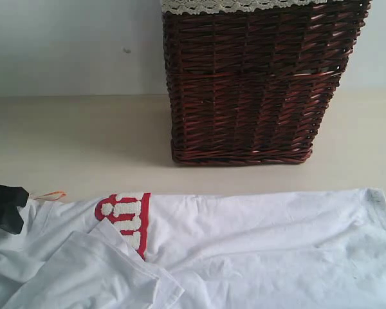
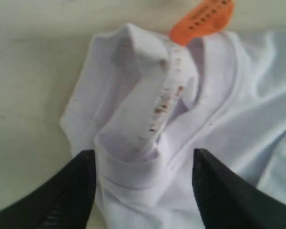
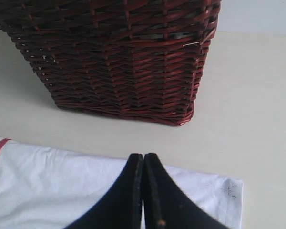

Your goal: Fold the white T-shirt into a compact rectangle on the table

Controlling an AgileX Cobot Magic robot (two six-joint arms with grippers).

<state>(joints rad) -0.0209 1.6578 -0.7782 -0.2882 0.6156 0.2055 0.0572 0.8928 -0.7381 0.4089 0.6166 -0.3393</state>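
Exterior view shows the white T-shirt (image 1: 257,244) spread on the table (image 1: 83,141), clear of the wall-side edge where the wicker basket (image 1: 257,84) stands. The left gripper (image 2: 140,155), jaws apart, straddles the bunched collar (image 2: 148,95) by an orange tag (image 2: 202,19). The right gripper (image 3: 144,156), jaws pressed together, is over the shirt's corner.

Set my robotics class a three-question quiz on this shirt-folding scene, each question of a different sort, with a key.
1. True or false: the right gripper has its jaws shut.
2. What stands on the table beyond the white T-shirt in the exterior view? A) wicker basket B) metal bucket C) cardboard box
3. Fill in: the tag by the bunched collar that the open left gripper straddles is coloured ____.
Key: 1 true; 2 A; 3 orange.
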